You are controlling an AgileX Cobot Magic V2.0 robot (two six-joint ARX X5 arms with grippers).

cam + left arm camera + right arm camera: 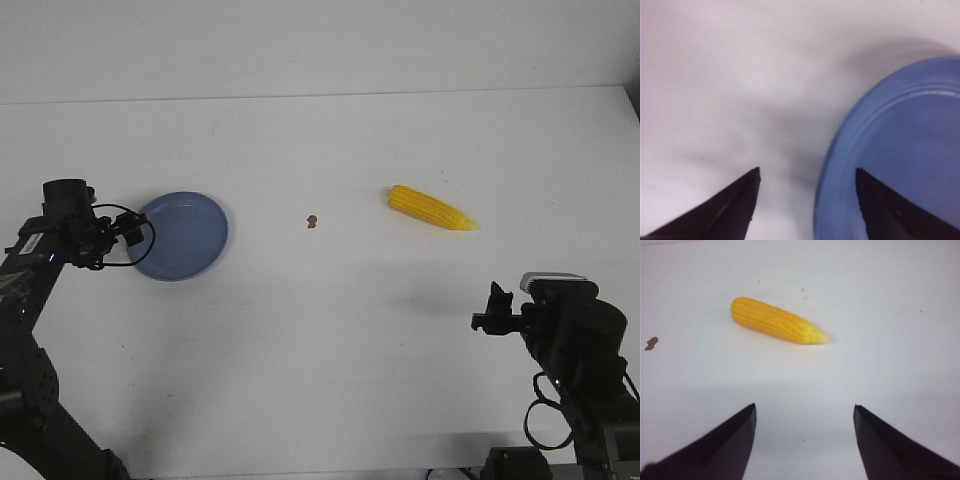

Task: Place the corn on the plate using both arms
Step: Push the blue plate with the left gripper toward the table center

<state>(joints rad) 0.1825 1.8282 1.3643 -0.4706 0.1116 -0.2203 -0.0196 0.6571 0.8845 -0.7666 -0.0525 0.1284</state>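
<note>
Front view: corn [432,208] lies far right on table [330,330], plate [182,235] left; wrist views alone show my fingers apart: left gripper [807,172] straddling plate rim, right gripper [805,407] empty, near corn.

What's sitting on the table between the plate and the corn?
Only a tiny brown speck, roughly midway between the plate and the corn; otherwise bare white table. The front view shows it.

left arm [40,300]: black jointed segments, round black cap at wrist, thin black cable loop beside it
right arm [580,360]: black, blocky; silver-grey camera module [553,279] on top, black cable loop lower down
fingers [715,450]: black, tapering to points, matte
</note>
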